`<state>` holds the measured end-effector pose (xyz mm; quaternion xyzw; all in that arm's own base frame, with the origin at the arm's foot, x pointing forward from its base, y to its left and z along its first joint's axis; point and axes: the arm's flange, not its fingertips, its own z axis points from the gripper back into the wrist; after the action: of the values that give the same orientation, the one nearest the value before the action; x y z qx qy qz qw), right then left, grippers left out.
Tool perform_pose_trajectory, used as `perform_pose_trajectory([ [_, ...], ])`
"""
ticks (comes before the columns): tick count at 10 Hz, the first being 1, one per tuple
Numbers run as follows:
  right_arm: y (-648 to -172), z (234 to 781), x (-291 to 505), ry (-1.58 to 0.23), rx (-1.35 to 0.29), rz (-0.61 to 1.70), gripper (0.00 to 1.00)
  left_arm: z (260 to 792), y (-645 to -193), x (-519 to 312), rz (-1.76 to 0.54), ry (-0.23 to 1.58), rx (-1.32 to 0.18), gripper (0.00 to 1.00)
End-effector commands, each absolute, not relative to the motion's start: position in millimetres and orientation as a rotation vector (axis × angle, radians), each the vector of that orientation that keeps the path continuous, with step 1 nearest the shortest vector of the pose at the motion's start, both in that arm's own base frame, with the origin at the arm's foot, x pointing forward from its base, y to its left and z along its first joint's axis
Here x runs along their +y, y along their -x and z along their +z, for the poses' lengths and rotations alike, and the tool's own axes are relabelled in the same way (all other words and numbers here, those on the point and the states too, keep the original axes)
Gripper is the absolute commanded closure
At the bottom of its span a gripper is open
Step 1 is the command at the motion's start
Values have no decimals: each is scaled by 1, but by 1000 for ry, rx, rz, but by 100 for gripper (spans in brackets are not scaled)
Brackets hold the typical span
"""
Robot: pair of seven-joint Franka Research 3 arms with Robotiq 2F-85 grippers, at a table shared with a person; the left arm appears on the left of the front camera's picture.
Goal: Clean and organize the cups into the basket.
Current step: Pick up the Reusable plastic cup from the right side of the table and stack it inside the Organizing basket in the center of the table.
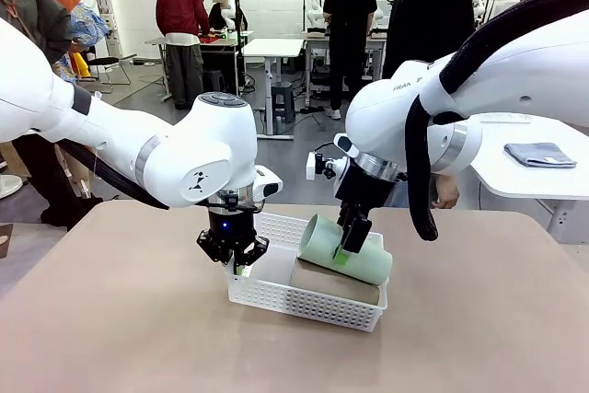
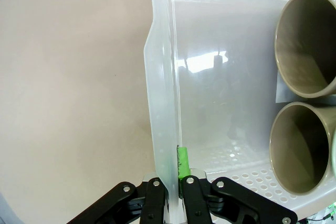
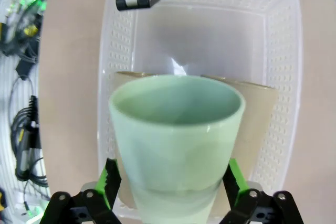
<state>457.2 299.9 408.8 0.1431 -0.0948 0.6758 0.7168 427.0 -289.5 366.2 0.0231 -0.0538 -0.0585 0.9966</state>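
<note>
Sitting near the middle of a plain beige table (image 1: 110, 319), a shallow white rectangular plastic basket with perforated sides (image 1: 304, 304) holds the cups. Two dull tan-brown tapered cups (image 2: 307, 45) lie on their sides next to each other on the basket floor, at the end toward the table's right edge, open mouths facing the empty end. A pale mint green tapered cup (image 1: 345, 250) rests on its side across the top of them, its mouth also facing the empty end. The right gripper (image 1: 350, 246), black with green pads, reaches down over this green cup; in the right wrist view its fingers (image 3: 110, 182) stand wide apart on either side of the cup, and whether the pads touch it cannot be told. The left gripper (image 1: 233, 260) comes down at the basket's left end wall, the end toward the table's left edge, and its fingers are pinched tightly together on the thin rim of that wall, one finger (image 2: 182, 163) inside the basket and the other outside. A person stands beyond the table's far edge.
</note>
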Motion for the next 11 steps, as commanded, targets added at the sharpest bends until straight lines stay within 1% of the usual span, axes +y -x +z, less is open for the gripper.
perform_pose_trajectory([
  [1,-460,414,300,-337,-226,1514,0,368,-425,-289,-124,-42,-114,100],
  [4,-461,418,299,-347,-237,1518,0,368,-425,-289,-124,-42,-114,100],
  [6,-457,429,291,-357,-275,1517,0,368,-425,-289,-124,-42,-114,100],
  [8,-445,447,273,-375,-335,1515,0,368,-425,-289,-124,-42,-114,100],
  [11,-413,481,219,-472,-493,1520,0,368,-425,-289,-124,-42,-114,100],
])
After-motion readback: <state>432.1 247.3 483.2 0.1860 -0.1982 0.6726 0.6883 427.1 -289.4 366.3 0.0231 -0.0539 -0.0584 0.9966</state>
